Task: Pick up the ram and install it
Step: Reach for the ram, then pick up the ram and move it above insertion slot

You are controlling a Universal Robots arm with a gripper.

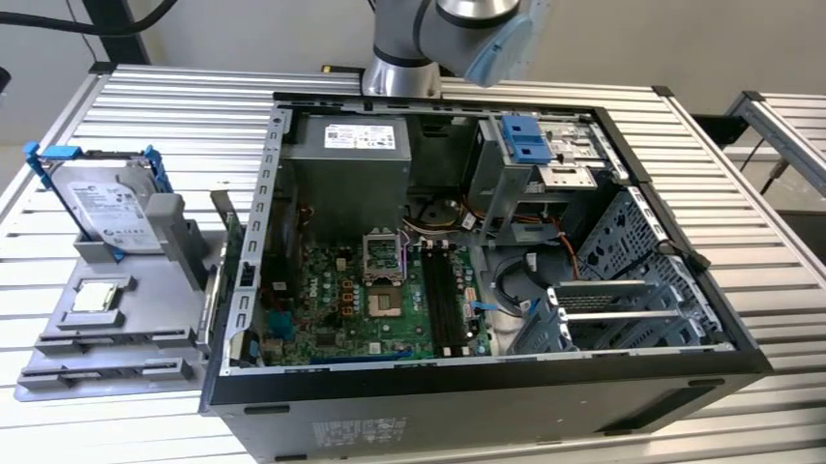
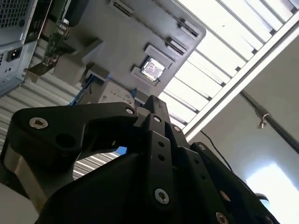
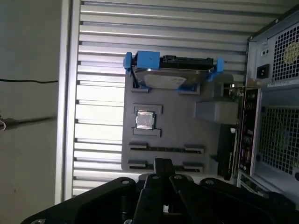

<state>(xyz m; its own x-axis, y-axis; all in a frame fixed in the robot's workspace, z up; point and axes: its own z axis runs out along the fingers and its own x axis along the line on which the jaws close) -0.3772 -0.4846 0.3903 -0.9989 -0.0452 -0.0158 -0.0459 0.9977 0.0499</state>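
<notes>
Ram (image 3: 166,149), by my judgement, is the thin dark strip set on edge in a slot of the grey holder (image 1: 162,311), which sits at the lower left of the exterior view beside the open computer case (image 1: 490,372). Its long axis runs along the holder's near edge, parallel to the hard drive (image 1: 110,208), with the processor chip (image 1: 101,298) between the two. A second, similar strip lies just beside it. In the first wrist view the gripper (image 3: 162,162) points down at this end of the holder, its tip over the second strip and just short of the first. The jaws look drawn together with nothing visible between them. In the exterior view the arm (image 1: 413,48) stands at the top centre, well apart from the holder. White labels sit on the hard drive, the power supply (image 1: 348,155) and the case front, but none can be read.
</notes>
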